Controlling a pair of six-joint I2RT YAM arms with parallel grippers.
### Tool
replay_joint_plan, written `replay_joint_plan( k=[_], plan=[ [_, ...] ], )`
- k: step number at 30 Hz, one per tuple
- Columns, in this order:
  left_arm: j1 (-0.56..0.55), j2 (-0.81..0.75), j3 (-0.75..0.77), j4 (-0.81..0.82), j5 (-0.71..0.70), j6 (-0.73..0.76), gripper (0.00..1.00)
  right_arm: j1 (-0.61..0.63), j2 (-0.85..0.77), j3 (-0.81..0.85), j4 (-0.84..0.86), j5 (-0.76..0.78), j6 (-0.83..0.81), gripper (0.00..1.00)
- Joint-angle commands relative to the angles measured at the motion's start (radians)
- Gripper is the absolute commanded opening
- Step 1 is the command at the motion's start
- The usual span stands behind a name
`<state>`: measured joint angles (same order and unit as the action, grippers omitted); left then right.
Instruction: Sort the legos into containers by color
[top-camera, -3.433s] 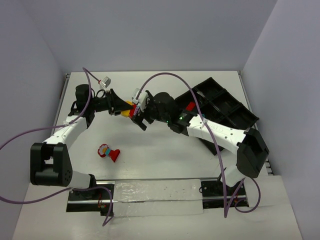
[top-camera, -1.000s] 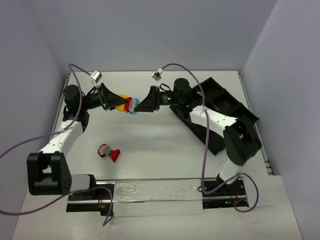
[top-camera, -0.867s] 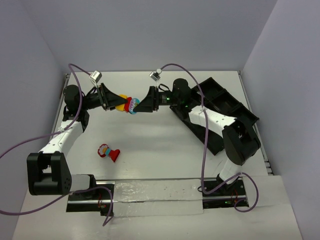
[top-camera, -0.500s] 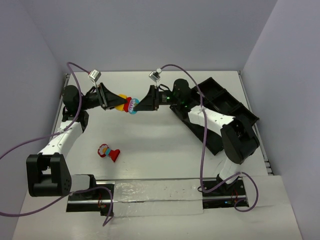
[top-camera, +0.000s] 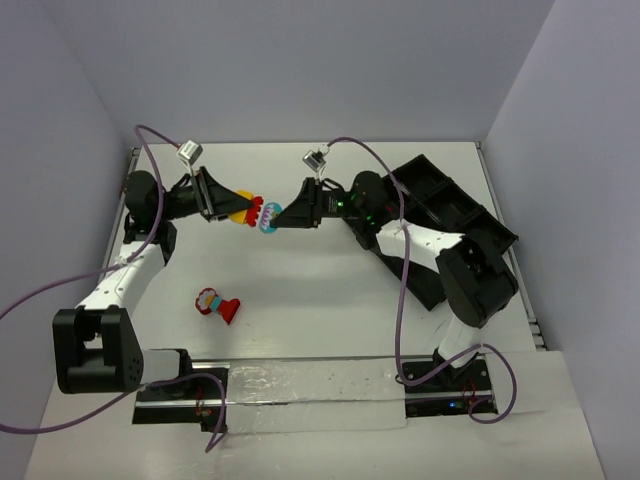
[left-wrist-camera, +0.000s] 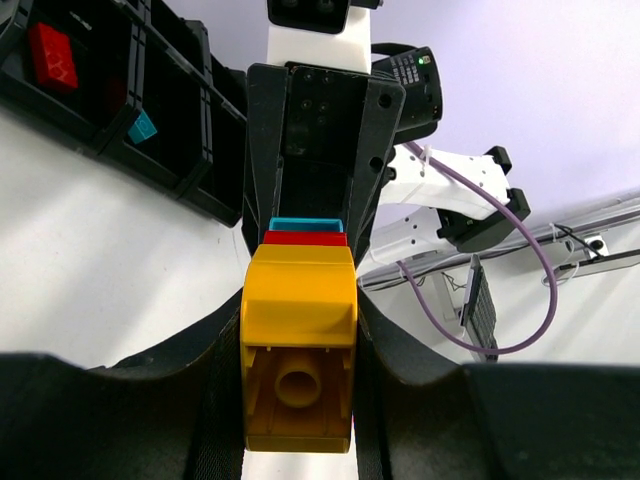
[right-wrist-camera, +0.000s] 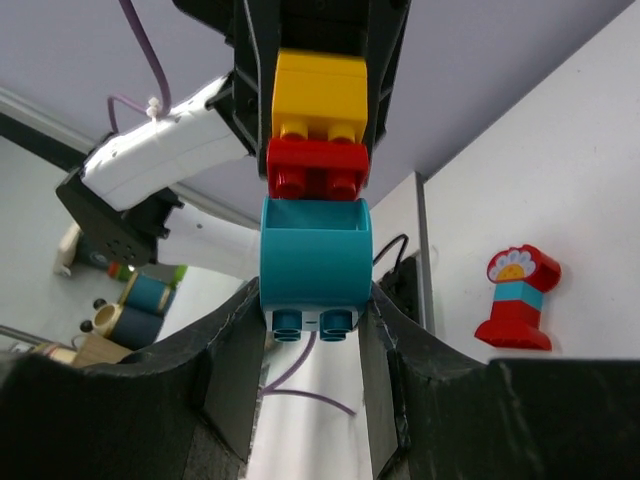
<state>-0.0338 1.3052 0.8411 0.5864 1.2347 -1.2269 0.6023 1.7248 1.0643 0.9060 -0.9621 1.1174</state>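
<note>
Yellow plastic brick (left-wrist-camera: 299, 330) clamped in my left jaws, red plastic brick (right-wrist-camera: 318, 170) between, cyan plastic brick (right-wrist-camera: 315, 255) clamped in my right jaws

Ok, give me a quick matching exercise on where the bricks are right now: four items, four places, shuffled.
1. yellow brick
2. large cyan brick
3. loose red brick
4. multicoloured clump

A. in a tray compartment
B. on the table
C. in the left end effector
D. in the right end effector

Pairs: 1-C, 2-D, 3-A, 4-B.
</note>
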Motion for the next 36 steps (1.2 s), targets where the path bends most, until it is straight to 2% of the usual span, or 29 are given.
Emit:
replay_joint_plan(
  k=[1,8,10,11,13,14,15,16,17,19,23,28,36],
  plan=[
    [0.073,-0.013,-0.004,0.036,-0.02,-0.026,0.0,-0.048,-0.034,-0.07,0.096,-0.051,-0.004,0.0],
    [0.086,-0.004,-0.015,-0.007,-0.036,-0.001,0.0,-0.129,-0.098,-0.154,0.04,-0.042,-0.019,0.0],
    [0.086,0.0,-0.005,-0.076,-0.049,0.038,0.0,-0.167,-0.121,-0.161,-0.112,-0.023,-0.095,0.0],
    [0.086,0.001,0.008,-0.147,-0.063,0.082,0.0,-0.188,-0.155,-0.143,-0.291,0.019,-0.197,0.0],
    [0.086,0.002,0.05,-0.339,-0.111,0.212,0.0,-0.206,-0.238,-0.033,-0.818,0.251,-0.516,0.0],
    [0.084,0.005,0.062,-0.391,-0.127,0.279,0.0,-0.199,-0.264,0.006,-0.951,0.376,-0.601,0.0],
    [0.084,0.005,0.076,-0.443,-0.144,0.28,0.0,-0.187,-0.264,0.05,-1.082,0.535,-0.664,0.0],
    [0.084,0.009,0.094,-0.507,-0.169,0.328,0.0,-0.181,-0.275,0.092,-1.217,0.773,-0.727,0.0],
    [0.086,0.012,0.097,-0.522,-0.176,0.342,0.0,-0.183,-0.282,0.099,-1.259,0.874,-0.749,0.0],
    [0.086,0.02,0.094,-0.522,-0.182,0.344,0.0,-0.194,-0.31,0.091,-1.305,1.085,-0.771,0.0],
    [0.086,0.028,0.079,-0.504,-0.178,0.335,0.0,-0.241,-0.344,0.037,-1.364,1.237,-0.791,0.0],
    [0.085,0.032,0.086,-0.524,-0.18,0.345,0.0,-0.269,-0.339,-0.002,-1.378,1.32,-0.786,0.0],
    [0.084,0.034,0.104,-0.536,-0.173,0.346,0.0,-0.33,-0.324,-0.042,-1.347,1.361,-0.777,0.0]
  ],
)
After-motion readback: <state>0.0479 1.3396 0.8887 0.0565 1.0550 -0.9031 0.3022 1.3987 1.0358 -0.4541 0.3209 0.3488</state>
